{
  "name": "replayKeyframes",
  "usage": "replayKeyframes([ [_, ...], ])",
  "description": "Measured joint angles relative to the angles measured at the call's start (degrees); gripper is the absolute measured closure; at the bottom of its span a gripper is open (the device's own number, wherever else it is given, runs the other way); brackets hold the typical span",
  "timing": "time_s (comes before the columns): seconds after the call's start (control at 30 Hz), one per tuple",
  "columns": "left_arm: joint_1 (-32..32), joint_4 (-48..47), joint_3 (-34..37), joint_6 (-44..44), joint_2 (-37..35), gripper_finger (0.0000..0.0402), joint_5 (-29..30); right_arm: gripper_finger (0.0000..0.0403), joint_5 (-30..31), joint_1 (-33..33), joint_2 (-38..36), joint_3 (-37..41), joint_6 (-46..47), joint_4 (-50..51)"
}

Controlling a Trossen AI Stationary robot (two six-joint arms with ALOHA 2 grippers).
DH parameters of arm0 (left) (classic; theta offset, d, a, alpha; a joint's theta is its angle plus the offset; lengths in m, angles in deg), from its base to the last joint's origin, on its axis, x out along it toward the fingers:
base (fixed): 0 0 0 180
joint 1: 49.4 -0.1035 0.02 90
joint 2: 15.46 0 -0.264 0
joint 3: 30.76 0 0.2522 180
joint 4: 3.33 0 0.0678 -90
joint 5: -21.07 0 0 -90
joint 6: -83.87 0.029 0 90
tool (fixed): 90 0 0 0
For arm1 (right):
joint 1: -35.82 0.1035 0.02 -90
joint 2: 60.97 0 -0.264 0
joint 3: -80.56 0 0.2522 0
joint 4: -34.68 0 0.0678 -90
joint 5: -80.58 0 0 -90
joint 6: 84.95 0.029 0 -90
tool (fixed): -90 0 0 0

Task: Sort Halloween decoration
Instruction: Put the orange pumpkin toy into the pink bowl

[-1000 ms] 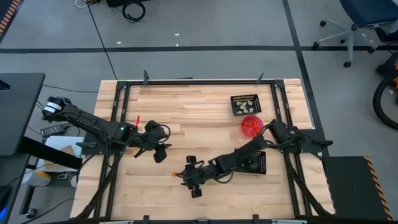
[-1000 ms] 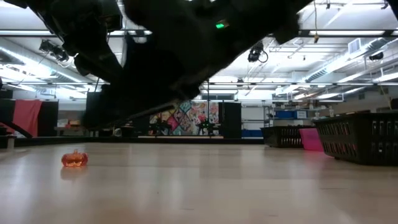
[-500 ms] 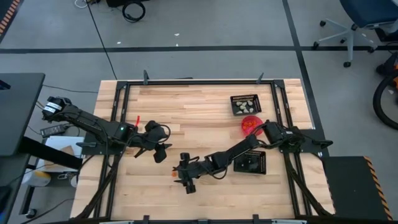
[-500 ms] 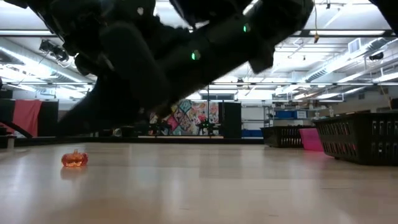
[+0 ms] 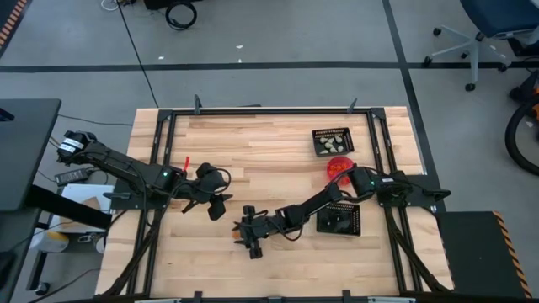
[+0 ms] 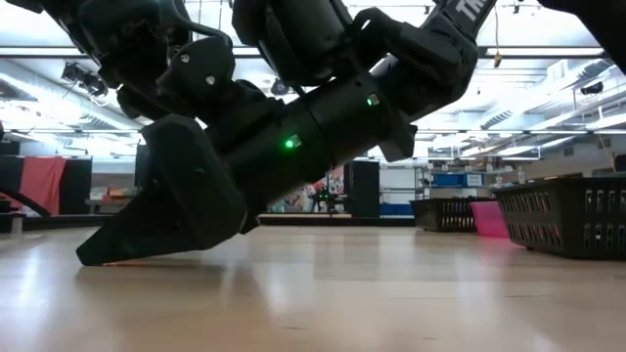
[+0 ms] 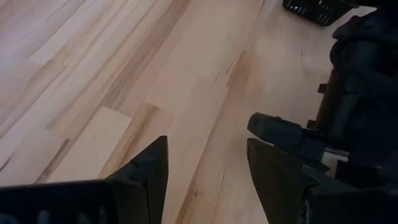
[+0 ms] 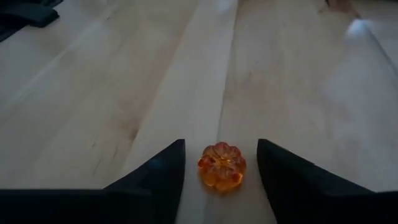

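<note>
The right gripper (image 8: 221, 163) is low over the wooden table (image 5: 269, 151), its fingers (image 8: 163, 168) spread with an orange pumpkin trinket (image 8: 221, 166) lying on the boards between them, touching neither. In the high view that trinket (image 5: 235, 235) sits at about 7 o'clock from the table's middle, just at 9 o'clock of the right gripper (image 5: 247, 233). The left gripper (image 5: 217, 202) hangs near 9 o'clock of the middle, fingers (image 7: 144, 171) spread and holding nothing. At about 2 o'clock stand a black mesh tray (image 5: 332, 140) with pale trinkets, a red bowl (image 5: 339, 167) just below it, and a second black tray (image 5: 338, 220) at 4 o'clock.
</note>
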Motion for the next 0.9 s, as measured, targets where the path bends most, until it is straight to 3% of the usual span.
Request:
replayKeyframes([
  [0.43, 0.0, -0.1, 0.0, 0.0, 0.0, 0.0209, 0.0, 0.0301, -0.5, -0.1, 0.4, -0.1, 1.2, 1.1],
  [0.9, 0.0, -0.1, 0.0, 0.0, 0.0, 0.0209, 0.0, 0.0292, 0.1, -0.1, -4.2, 0.2, 0.6, 12.3],
])
